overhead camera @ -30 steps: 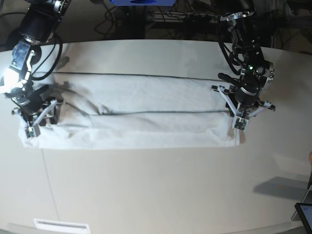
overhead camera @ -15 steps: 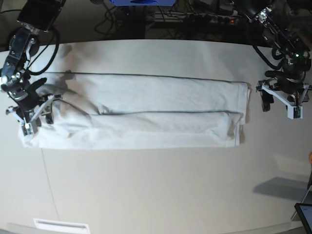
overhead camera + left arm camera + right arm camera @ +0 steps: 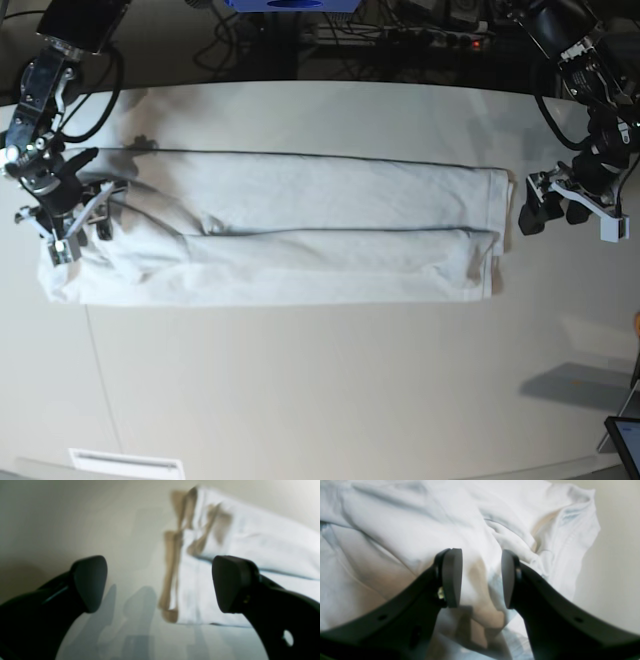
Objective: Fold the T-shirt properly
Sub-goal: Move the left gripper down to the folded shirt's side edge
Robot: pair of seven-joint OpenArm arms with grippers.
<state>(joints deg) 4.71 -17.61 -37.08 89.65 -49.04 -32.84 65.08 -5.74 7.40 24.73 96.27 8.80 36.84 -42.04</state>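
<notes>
Nearest the base camera, a dark tablet corner [image 3: 624,442] pokes in at the counter's [image 3: 320,400] lower right edge. Beyond it the T-shirt [image 3: 300,245] lies mid-counter, folded into a long band. The left gripper [image 3: 563,208] hangs just off its right end, jaws spread wide, empty. The right gripper [image 3: 62,215] sits over its left end, jaws partly apart above the fabric, empty. Cables [image 3: 400,40] tangle behind. No legible writing.

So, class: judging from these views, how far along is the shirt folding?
Done: the T-shirt lies as a long, narrow band with both sides folded in. In hand: nothing is gripped; the left gripper is open off its end, the right gripper over the other end. Left: folding the band crosswise.
</notes>
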